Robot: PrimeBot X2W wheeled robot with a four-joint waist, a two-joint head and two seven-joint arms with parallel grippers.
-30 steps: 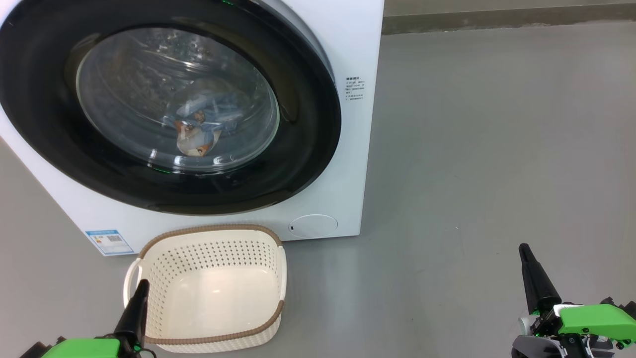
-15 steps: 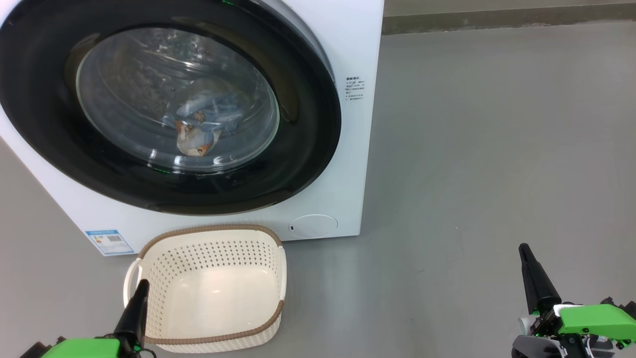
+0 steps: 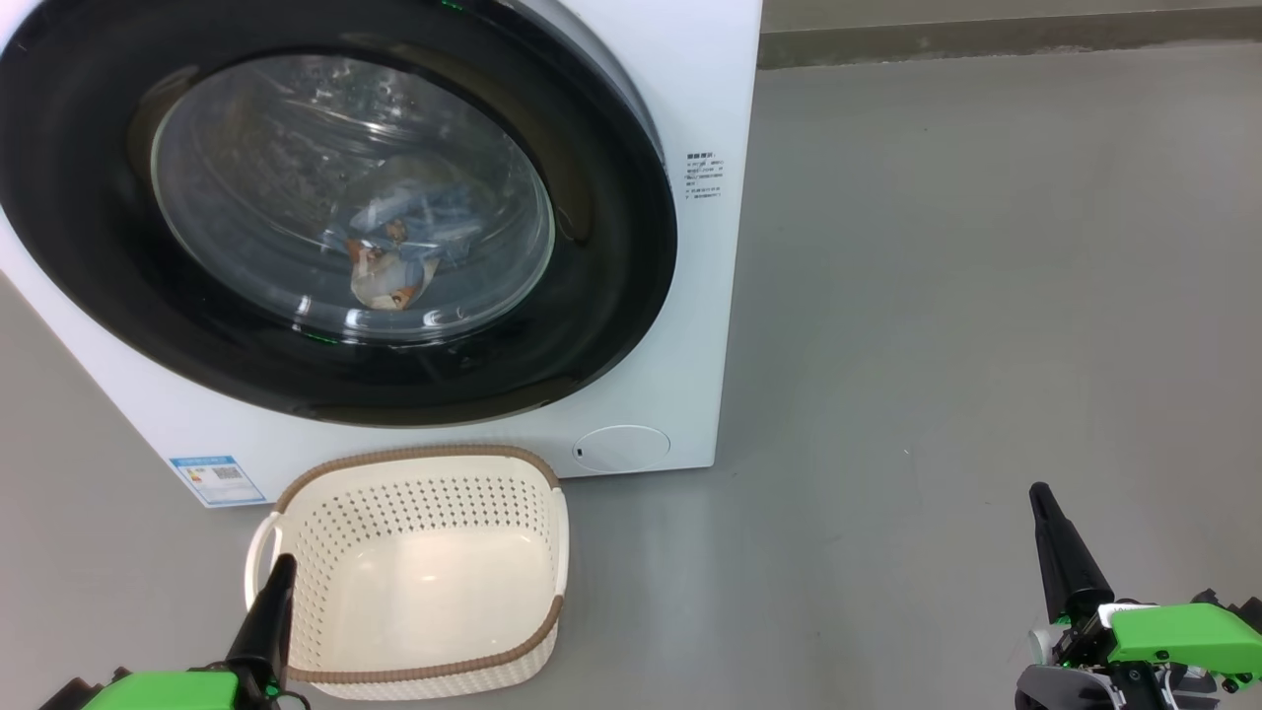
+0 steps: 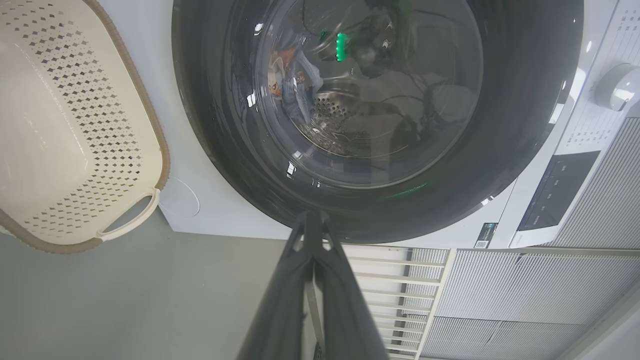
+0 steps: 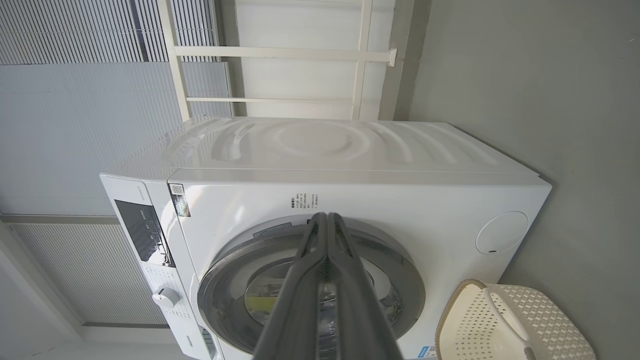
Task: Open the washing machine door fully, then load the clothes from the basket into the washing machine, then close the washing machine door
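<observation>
Jaws on both sides are pressed shut, nothing held: left gripper (image 3: 284, 564) sits at lower left of the head view, tip overlapping the basket (image 3: 419, 453) at its near-left corner; right gripper (image 3: 1038, 493) is at lower right over bare floor (image 3: 937, 296), well apart from everything else. Washing machine (image 3: 715, 89) fills the upper left; its door (image 3: 616, 296) looks closed flat against the front. Thru the door I can see the clothes (image 3: 394, 251), light blue w/ orange patches, lying inside. Basket is at bottom center-left, on the floor just in front of the machine, below the door, empty.
</observation>
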